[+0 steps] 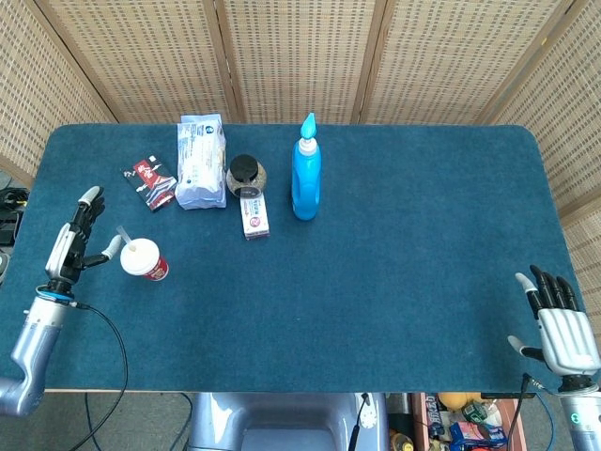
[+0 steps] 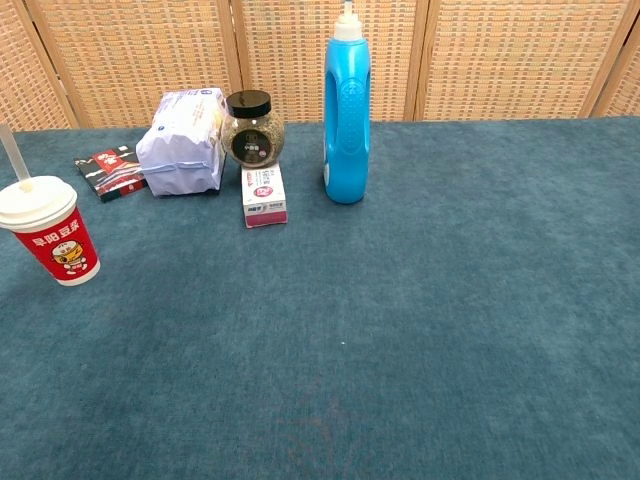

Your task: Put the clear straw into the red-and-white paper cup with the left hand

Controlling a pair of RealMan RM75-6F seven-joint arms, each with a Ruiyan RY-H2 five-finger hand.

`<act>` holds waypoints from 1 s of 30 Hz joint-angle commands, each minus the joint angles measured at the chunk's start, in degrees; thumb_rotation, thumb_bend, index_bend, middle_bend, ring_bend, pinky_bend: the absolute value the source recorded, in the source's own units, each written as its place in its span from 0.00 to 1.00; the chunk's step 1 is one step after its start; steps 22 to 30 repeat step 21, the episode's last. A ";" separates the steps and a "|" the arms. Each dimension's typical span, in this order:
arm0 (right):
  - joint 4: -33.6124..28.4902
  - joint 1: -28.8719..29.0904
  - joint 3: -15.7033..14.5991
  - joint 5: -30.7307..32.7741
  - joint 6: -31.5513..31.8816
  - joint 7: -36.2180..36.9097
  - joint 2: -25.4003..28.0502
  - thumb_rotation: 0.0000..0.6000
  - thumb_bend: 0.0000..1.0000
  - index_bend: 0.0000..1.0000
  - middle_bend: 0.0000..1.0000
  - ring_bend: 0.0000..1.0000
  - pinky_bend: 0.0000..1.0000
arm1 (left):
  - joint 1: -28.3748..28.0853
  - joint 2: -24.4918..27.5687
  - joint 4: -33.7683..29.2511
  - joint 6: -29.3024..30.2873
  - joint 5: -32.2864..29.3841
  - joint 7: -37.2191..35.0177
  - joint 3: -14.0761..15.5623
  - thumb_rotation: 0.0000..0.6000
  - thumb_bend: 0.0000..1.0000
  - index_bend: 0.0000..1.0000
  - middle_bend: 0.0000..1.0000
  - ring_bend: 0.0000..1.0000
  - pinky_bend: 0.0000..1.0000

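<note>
The right hand [image 1: 562,324] is waiting at the near edge of the fuzzy blue table [image 1: 404,272], its shiny fingers spread apart and holding nothing; the left hand [image 1: 75,246] is sitting beside the cup with its fingers loose and apart, gripping nothing; the clear straw [image 2: 14,157] is poking up, tilted, through the white lid of the round red-and-white paper cup [image 2: 50,233]; farther back a small pink-and-white box [image 2: 264,195] is lying flat; behind it a round glass jar [image 2: 252,130] with a black lid is standing near a soft white packet [image 2: 182,142], a flat red-and-black packet [image 2: 110,171] and a tall smooth blue plastic bottle [image 2: 346,110].
</note>
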 commanded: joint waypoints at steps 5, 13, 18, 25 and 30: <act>-0.43 -0.23 0.03 -0.18 0.56 0.10 0.24 1.00 0.00 0.00 0.00 0.00 0.00 | 4.14 9.22 -9.84 9.02 4.02 23.61 1.65 1.00 0.04 0.00 0.00 0.00 0.00; -0.94 -0.51 -0.06 -1.04 1.50 0.37 0.73 1.00 0.00 0.00 0.00 0.00 0.00 | 13.01 19.18 -31.42 16.49 0.42 64.69 4.89 1.00 0.01 0.00 0.00 0.00 0.00; -1.06 -0.99 -0.04 -1.98 3.24 -1.04 0.74 1.00 0.00 0.00 0.00 0.00 0.00 | 18.73 21.32 -46.08 21.43 -2.24 87.05 8.37 1.00 0.01 0.00 0.00 0.00 0.00; -1.30 -1.29 -0.01 -2.40 4.15 -1.47 0.76 1.00 0.00 0.00 0.00 0.00 0.00 | 19.09 20.91 -48.24 20.42 -2.75 90.28 9.09 1.00 0.01 0.00 0.00 0.00 0.00; -1.30 -1.29 -0.01 -2.40 4.15 -1.47 0.76 1.00 0.00 0.00 0.00 0.00 0.00 | 19.09 20.91 -48.24 20.42 -2.75 90.28 9.09 1.00 0.01 0.00 0.00 0.00 0.00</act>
